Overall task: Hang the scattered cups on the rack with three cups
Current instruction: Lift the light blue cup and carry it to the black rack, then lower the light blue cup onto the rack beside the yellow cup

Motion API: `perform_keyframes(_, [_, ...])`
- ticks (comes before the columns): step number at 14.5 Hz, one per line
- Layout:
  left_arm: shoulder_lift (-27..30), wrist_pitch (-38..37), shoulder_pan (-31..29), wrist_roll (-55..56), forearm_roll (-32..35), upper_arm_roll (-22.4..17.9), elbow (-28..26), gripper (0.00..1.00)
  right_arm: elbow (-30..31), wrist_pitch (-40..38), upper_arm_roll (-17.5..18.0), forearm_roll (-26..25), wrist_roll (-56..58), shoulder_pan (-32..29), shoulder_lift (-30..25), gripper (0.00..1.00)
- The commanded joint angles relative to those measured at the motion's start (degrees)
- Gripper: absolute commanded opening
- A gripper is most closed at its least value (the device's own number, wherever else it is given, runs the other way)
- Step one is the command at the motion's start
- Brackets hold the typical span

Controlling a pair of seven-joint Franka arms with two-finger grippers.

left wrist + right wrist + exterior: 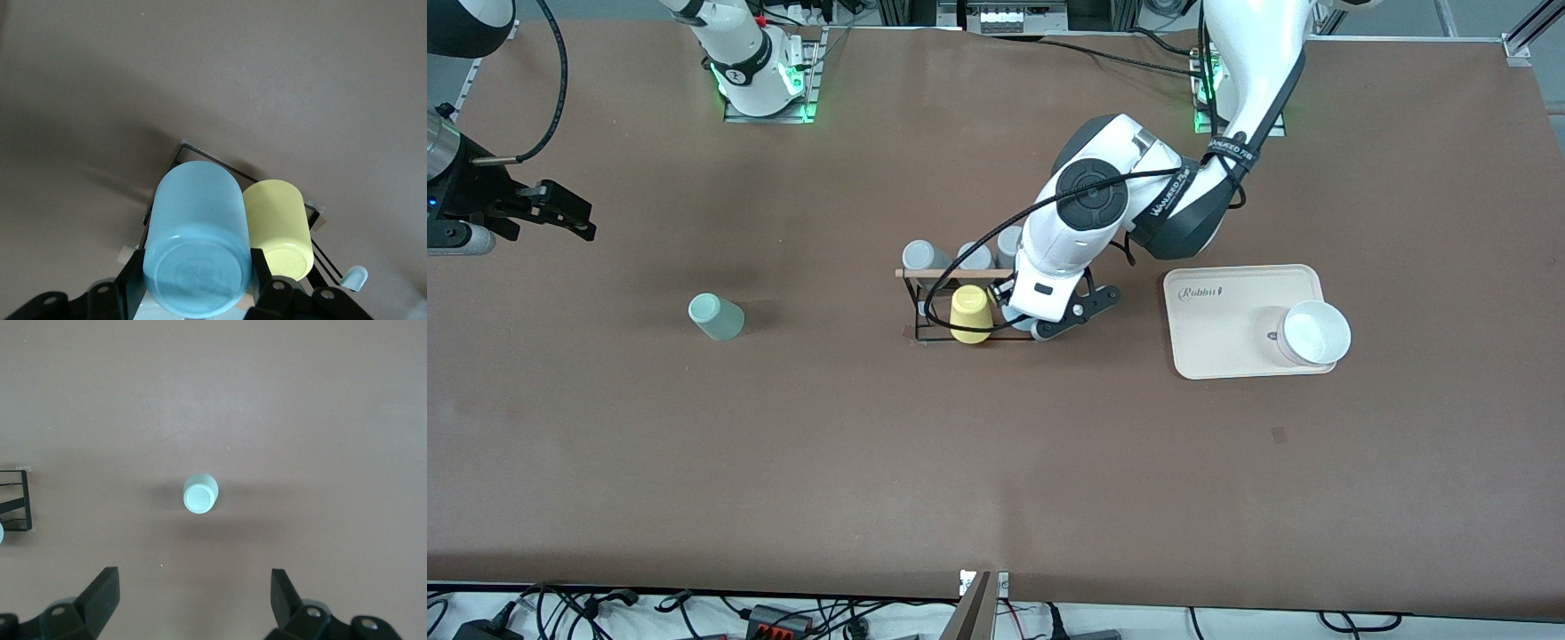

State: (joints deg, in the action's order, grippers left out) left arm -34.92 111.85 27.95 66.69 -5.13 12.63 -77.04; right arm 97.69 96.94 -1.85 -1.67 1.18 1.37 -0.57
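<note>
The brown tabletop carries the black wire rack at its middle, with grey cups and a yellow cup already hung. The left pincer is held over the rack, pinching an inverted light blue cup beside the yellow one, apparently for seating on a peg. The right pincer waits spread above the upside-down mint green cup, which stands toward the right arm's end.

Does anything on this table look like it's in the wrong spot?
One thing: a mint green cup stands upside down alone on the bare table toward the right arm's end, away from the black rack where a yellow cup and grey cups hang. Nothing looks spilled or broken.
</note>
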Motion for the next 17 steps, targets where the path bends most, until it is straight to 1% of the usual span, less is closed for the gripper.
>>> perform_keyframes(1, [-2.8, 0.1, 1.1, 0.7, -0.5, -0.5, 2.4, 0.41, -0.5, -0.1, -0.2, 0.1, 0.1, 0.0, -0.1, 1.00])
perform_keyframes(5, [-4.3, 0.8, 1.1, 0.7, -0.2, -0.5, 2.2, 0.41, -0.5, 0.4, -0.2, 0.1, 0.1, 0.0, -0.2, 1.00])
perform_keyframes(9, [-5.6, 3.4, 2.0, 0.7, 0.1, -0.5, 1.8, 0.42, -0.5, 0.5, -0.2, -0.2, 0.1, 0.0, -0.1, 1.00])
perform_keyframes(17, [-6.1, 5.2, 2.0, 0.5, 0.3, -0.5, 1.2, 0.43, -0.4, 0.2, -0.2, -0.2, 0.1, -0.2, 0.2, 1.00])
